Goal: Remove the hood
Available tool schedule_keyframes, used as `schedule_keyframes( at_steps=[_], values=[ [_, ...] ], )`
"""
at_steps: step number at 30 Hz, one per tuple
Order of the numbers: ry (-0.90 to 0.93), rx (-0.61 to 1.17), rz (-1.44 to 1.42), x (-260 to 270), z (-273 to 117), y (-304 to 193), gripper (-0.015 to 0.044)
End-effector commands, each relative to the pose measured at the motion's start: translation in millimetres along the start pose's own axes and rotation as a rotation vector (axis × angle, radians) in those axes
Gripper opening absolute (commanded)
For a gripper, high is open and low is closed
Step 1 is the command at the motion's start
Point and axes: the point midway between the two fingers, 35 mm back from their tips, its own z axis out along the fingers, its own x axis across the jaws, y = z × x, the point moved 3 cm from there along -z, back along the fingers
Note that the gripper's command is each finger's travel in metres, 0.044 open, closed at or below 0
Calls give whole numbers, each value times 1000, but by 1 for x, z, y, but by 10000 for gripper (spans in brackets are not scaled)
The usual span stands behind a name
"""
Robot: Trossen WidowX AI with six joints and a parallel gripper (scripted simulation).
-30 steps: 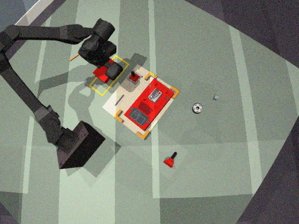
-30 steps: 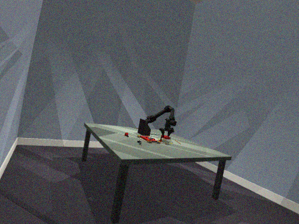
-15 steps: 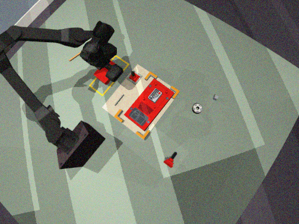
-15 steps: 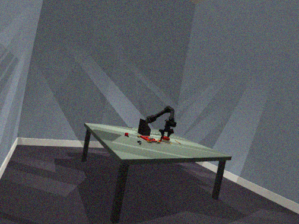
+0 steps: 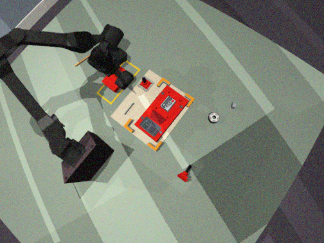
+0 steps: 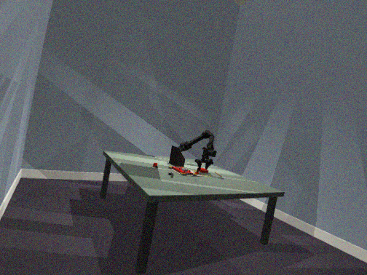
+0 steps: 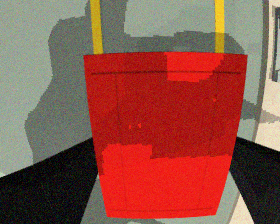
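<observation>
The red hood (image 5: 110, 82) (image 6: 202, 171) (image 7: 165, 115) is held low over the table, across the middle of the yellow outline of the marked area (image 5: 104, 98) (image 7: 96, 27). Yellow lines run under its far edge in the wrist view. Whether its underside touches the table cannot be told. My gripper (image 5: 115, 79) (image 6: 204, 169) (image 7: 163, 143) is shut on the hood, with one black finger at each side. The red toy car (image 5: 173, 94) (image 6: 180, 169) lies on a pale board, with its grey engine part showing.
The pale board (image 5: 119, 114) has orange corner brackets, a red part with a black knob (image 5: 145, 83) and a thin dark rod (image 5: 129, 108). A wheel (image 5: 214, 116), a small grey piece (image 5: 234, 105) and a red piece with a black stem (image 5: 183, 176) lie beyond. An orange stick (image 5: 81, 61) lies near the arm.
</observation>
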Motion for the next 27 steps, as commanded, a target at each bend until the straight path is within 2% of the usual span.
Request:
schedule_keyframes(
  at_steps=[1,27],
  values=[
    [-3,-2,2,0,2,0,0],
    [-2,-2,2,0,15,0,0]
  ],
)
